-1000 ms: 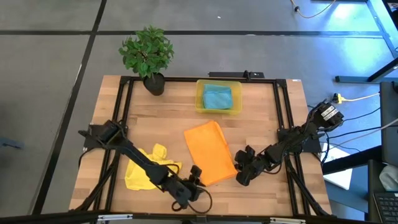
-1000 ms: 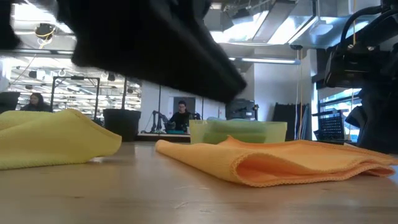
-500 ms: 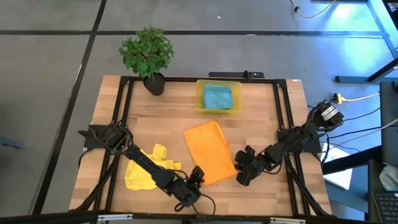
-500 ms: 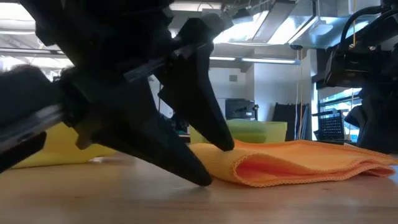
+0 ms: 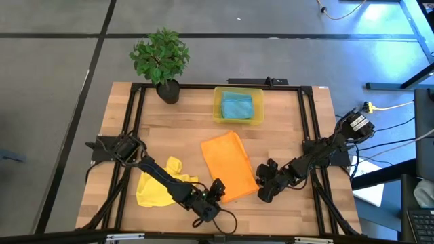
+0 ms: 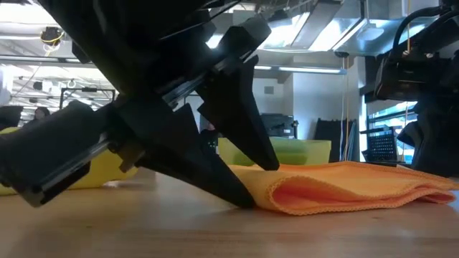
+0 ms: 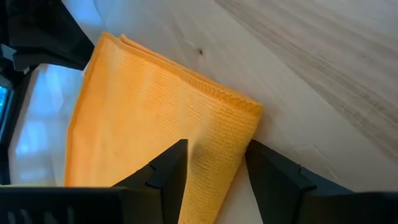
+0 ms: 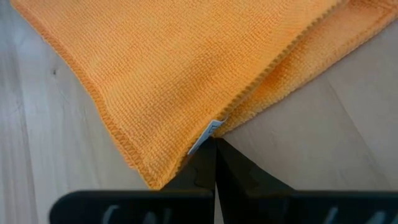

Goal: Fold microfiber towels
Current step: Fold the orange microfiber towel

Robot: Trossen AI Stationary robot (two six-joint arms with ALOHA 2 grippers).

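My left tool [image 7: 211, 180] has matt black plastic fingers, smooth and hard-edged. The orange towel [image 7: 143, 118] is soft cloth with a fine ribbed knit and a stitched, slightly fuzzy hem. The surface [image 7: 323, 81] is pale wood with visible grain and a low sheen. The bin [image 5: 239, 106] is translucent yellow plastic, glossy. The yellow towel [image 5: 154, 184] is matt, crumpled cloth.

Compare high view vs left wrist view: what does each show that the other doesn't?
High view only: the yellow towel, the teal towel in the yellow bin, the potted plant, and the right gripper shut at the orange towel's near right corner.
Left wrist only: the left gripper's open fingers straddling the orange towel's folded corner, plus its stitched hem.
Both: the orange towel, folded, on the wooden table.
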